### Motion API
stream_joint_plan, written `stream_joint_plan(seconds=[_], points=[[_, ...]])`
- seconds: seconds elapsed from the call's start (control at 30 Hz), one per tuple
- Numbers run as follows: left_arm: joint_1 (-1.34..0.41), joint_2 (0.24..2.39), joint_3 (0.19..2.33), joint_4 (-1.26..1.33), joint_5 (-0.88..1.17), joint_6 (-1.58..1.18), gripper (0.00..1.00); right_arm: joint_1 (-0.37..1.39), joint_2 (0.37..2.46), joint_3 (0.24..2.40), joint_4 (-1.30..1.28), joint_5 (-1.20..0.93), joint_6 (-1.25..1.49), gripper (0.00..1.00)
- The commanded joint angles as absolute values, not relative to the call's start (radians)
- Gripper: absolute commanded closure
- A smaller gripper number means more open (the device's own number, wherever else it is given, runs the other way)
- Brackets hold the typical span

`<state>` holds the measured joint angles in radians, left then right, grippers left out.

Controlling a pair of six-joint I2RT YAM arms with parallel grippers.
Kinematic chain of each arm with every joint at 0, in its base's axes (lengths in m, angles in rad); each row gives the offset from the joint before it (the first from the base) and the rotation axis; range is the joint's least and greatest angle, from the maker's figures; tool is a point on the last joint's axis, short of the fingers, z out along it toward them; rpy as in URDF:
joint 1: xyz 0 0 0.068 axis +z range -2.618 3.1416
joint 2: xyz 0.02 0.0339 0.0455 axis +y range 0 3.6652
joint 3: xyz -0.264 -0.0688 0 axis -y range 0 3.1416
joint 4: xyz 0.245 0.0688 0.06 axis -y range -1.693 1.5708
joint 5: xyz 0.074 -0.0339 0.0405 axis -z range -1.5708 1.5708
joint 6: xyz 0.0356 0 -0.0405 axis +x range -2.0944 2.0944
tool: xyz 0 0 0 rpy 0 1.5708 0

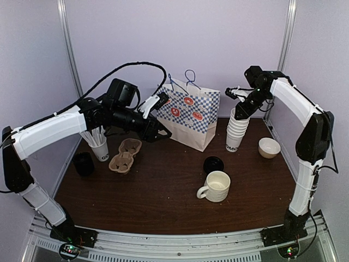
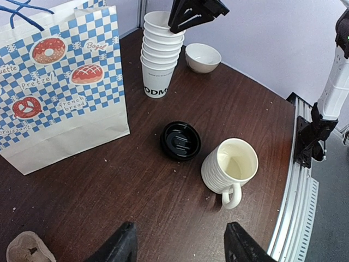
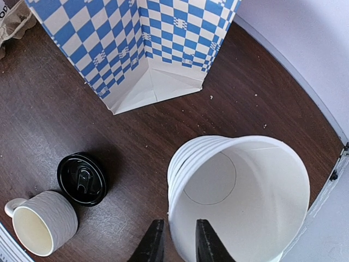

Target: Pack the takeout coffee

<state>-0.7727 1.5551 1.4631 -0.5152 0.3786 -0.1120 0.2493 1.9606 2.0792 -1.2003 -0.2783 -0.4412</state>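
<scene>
Left gripper (image 2: 180,248) hovers, jaws spread; black lid (image 2: 180,141) lies beside ribbed mug (image 2: 229,166); right gripper (image 2: 179,26) sits at the cup stack (image 2: 158,71) rim.

A dark brown wooden surface (image 1: 163,202) (flecked with pale crumbs) forms the bottom of the booth. Behind it and on both its sides rise plain pale lilac walls (image 1: 218,38), met at its far corners by slim silver metal posts (image 1: 70,49). A ribbed grey aluminium rail (image 1: 180,240) runs along its near edge. The light is soft and even.
</scene>
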Motion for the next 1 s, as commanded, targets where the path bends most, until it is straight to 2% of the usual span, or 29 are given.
stream_joint_plan(seconds=[0.0, 0.4, 0.73, 0.9, 0.97], points=[[-0.78, 1.559, 1.459, -0.459, 0.39, -0.121, 0.42, 0.255, 1.981, 2.112, -1.228, -0.27, -0.439, 0.8], [-0.788, 1.561, 1.445, -0.452, 0.388, -0.13, 0.42, 0.259, 1.966, 2.141, -1.245, -0.256, -0.445, 0.99], [-0.795, 1.568, 1.443, -0.45, 0.389, -0.132, 0.42, 0.271, 1.943, 2.224, -1.284, -0.146, -0.51, 1.0], [-0.796, 1.568, 1.443, -0.45, 0.39, -0.132, 0.42, 0.273, 1.952, 2.228, -1.324, -0.225, -0.513, 1.0], [-0.796, 1.572, 1.447, -0.451, 0.393, -0.136, 0.42, 0.287, 1.972, 2.227, -1.329, -0.167, -0.505, 1.0]])
